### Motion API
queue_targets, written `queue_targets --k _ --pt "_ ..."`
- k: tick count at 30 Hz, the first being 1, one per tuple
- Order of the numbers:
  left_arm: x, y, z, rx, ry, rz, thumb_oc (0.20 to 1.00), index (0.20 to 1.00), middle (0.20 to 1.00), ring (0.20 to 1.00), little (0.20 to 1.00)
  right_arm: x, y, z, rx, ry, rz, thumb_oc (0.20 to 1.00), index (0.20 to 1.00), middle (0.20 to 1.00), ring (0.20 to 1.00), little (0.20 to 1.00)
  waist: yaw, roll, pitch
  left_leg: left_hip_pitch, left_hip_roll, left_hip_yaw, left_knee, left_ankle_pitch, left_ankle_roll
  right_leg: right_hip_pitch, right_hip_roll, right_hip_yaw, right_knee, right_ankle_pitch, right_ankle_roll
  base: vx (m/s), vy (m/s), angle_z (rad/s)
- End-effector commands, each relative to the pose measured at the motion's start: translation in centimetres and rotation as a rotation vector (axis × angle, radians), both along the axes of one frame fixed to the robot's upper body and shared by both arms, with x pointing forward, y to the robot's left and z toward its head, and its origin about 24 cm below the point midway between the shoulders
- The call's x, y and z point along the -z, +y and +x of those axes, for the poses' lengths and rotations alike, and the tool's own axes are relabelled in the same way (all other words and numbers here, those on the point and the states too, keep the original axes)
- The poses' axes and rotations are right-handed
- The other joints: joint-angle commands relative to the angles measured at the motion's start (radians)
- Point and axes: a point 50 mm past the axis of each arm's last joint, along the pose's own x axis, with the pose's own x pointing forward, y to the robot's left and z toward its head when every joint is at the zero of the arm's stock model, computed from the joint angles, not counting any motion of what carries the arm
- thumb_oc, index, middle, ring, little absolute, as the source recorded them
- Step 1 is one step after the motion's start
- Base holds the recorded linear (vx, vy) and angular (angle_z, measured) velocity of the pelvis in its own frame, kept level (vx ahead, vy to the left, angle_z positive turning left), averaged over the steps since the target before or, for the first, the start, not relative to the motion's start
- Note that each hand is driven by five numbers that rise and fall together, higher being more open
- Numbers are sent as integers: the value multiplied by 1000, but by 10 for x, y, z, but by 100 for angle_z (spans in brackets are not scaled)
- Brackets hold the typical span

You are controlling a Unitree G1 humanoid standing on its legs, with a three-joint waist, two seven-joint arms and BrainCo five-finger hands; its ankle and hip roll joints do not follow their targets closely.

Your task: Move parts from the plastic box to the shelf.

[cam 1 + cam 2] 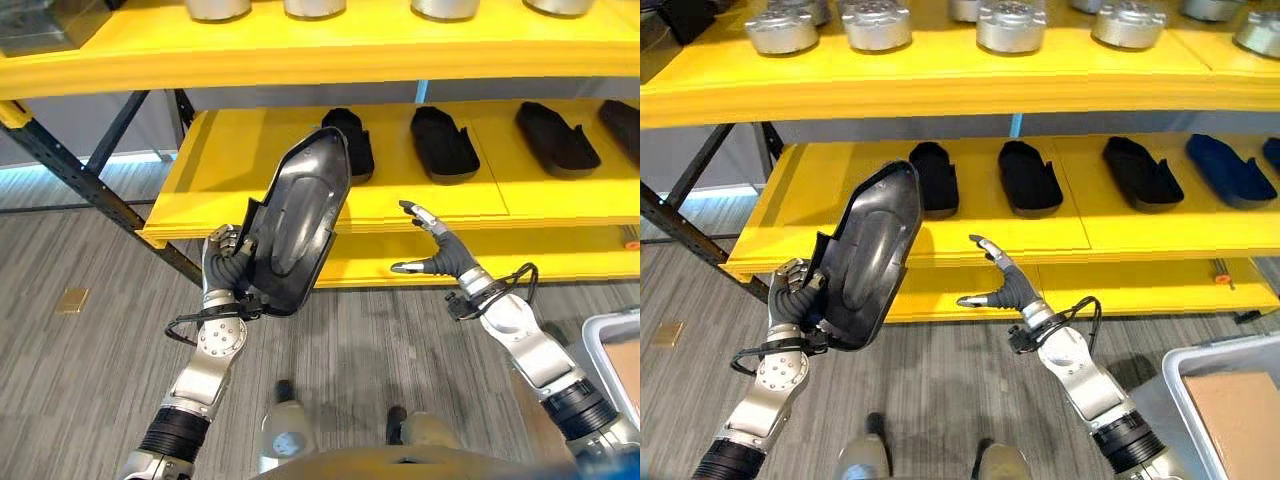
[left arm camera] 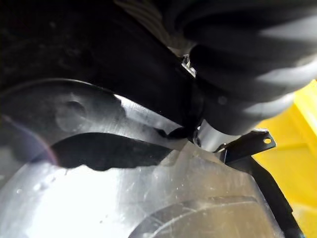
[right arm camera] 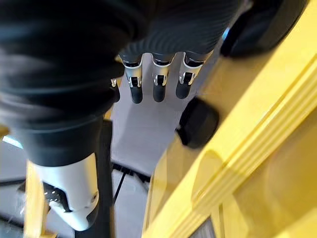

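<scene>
A large dark glossy moulded part [image 1: 300,220] stands almost upright in front of the lower yellow shelf [image 1: 230,170]. My left hand [image 1: 225,262] is shut on its lower left edge; the left wrist view has the part's shiny inner face [image 2: 148,198] close up. To the right of the part, and apart from it, my right hand [image 1: 440,255] hangs open with straight fingers [image 3: 156,84] and the thumb spread. The grey plastic box [image 1: 1200,370] sits on the floor at the lower right.
Several black parts [image 1: 443,143] lie in a row on the lower shelf, the nearest [image 1: 352,135] just behind the held part. Metal cylinders [image 1: 1010,25] stand on the upper shelf. A dark steel brace [image 1: 90,195] slants at the left. Cardboard [image 1: 1240,410] lies in the box.
</scene>
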Motion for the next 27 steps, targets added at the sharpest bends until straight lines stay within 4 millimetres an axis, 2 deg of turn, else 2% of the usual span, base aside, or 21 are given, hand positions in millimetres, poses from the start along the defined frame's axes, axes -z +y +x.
queue_targets --k 1,4,8,10,14,20,27 --pt "-37 3 4 -3 -221 -73 200 200 200 200 200 -24 7 -8 -90 -108 56 1000 1000 1000 1000 1000 4 -6 -21 107 -28 45 -70 82 -32 55 -21 7 -62 48 71 57 344 -31" --pt "-36 -2 10 -8 -216 -80 200 200 200 200 200 -17 4 -8 -76 -76 58 1000 1000 1000 1000 1000 -3 5 -20 104 -53 32 -43 53 -30 46 -35 16 -31 44 76 87 283 -22" --pt "-35 -3 17 -30 -197 -77 200 200 200 200 200 -11 8 -9 -101 -43 83 1000 1000 1000 1000 1000 -7 2 -28 149 -107 26 -69 -17 -19 53 -53 33 -66 86 113 99 163 13" --pt "-34 -1 22 -57 -182 -85 200 200 200 200 200 -10 12 -9 -121 -45 76 1000 1000 1000 1000 1000 -2 -5 -33 165 -118 28 -87 -30 -16 62 -62 31 -99 107 129 94 67 -9" --pt "-30 4 25 -134 -160 -116 200 200 200 200 200 -12 20 -10 -146 -50 89 1000 1000 1000 1000 1000 8 -17 -38 172 -124 36 -94 -44 -14 74 -66 21 -139 123 140 67 -11 -1" --pt "-25 6 33 -231 -137 -141 200 200 200 200 200 -21 31 -9 -191 -69 100 1000 1000 1000 1000 1000 11 -28 -25 148 -114 30 -76 -44 -19 68 -57 26 -138 112 136 37 -39 -4" --pt "-17 0 50 -289 -85 -220 200 200 200 200 200 -34 36 -3 -235 -92 70 1000 1000 1000 1000 1000 -10 -24 -6 114 -97 21 -33 -40 -27 34 -39 54 -92 89 125 70 -8 -2"
